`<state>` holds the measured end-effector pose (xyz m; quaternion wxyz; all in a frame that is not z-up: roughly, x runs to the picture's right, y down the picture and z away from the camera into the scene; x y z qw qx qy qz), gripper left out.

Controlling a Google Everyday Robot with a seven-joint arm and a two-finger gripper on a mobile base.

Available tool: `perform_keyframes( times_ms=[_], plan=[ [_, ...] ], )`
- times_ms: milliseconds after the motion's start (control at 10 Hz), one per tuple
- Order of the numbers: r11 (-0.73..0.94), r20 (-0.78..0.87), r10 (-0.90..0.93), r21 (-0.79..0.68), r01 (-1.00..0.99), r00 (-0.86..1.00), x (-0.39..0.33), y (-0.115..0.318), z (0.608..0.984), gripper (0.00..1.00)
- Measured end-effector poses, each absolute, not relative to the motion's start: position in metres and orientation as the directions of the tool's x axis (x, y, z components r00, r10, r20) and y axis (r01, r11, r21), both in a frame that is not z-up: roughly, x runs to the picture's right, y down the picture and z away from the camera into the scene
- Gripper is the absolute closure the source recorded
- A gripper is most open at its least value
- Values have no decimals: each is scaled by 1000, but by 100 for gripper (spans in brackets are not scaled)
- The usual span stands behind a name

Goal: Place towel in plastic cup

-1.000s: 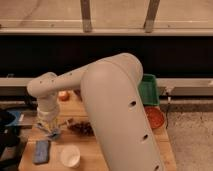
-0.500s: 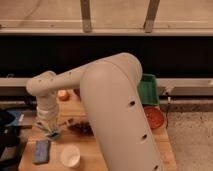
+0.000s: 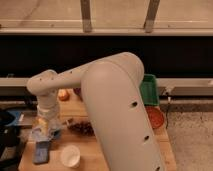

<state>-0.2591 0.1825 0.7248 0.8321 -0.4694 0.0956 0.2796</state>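
- Centrally, the robot arm (image 3: 117,110) fills most of the camera view: a thick white segment runs from the lower right up to an elbow, then a thinner link extends left to a joint and turns down toward the table.
- The wooden table (image 3: 95,150) lies below the arm, with a light grey floor on the right.
- A green bin (image 3: 149,90) stands at the table's far right edge, partly hidden by the arm.
- An orange-red bowl (image 3: 156,117) sits on the right side of the table, just in front of the green bin.
- A dark reddish cluster (image 3: 80,127) lies near the table's centre, just right of the wrist; what it is cannot be told.
- The gripper (image 3: 44,129) points down over the left part of the table. Whether it is wide or narrow cannot be told.
- The towel (image 3: 41,133), a pale grey-blue cloth, sits directly at the gripper's tip; whether it is gripped cannot be told.
- A white cup (image 3: 70,155) stands upright near the front edge, right of the blue pad.
- A blue pad (image 3: 41,151) lies flat in front of the towel.
- A small orange object (image 3: 63,94) rests at the table's rear, beside the arm's vertical link.
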Motion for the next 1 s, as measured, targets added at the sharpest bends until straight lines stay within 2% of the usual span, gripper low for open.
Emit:
perform_keyframes(
  times_ms=[400,800,1000],
  plan=[
    [436,-424,448,-664,-607,787,-247,152,727,20],
    [419,-435,608,-534,-734,664,-210,79,761,20],
    [405,-438,636,-511,-758,635,-202,68,768,20]
  ],
)
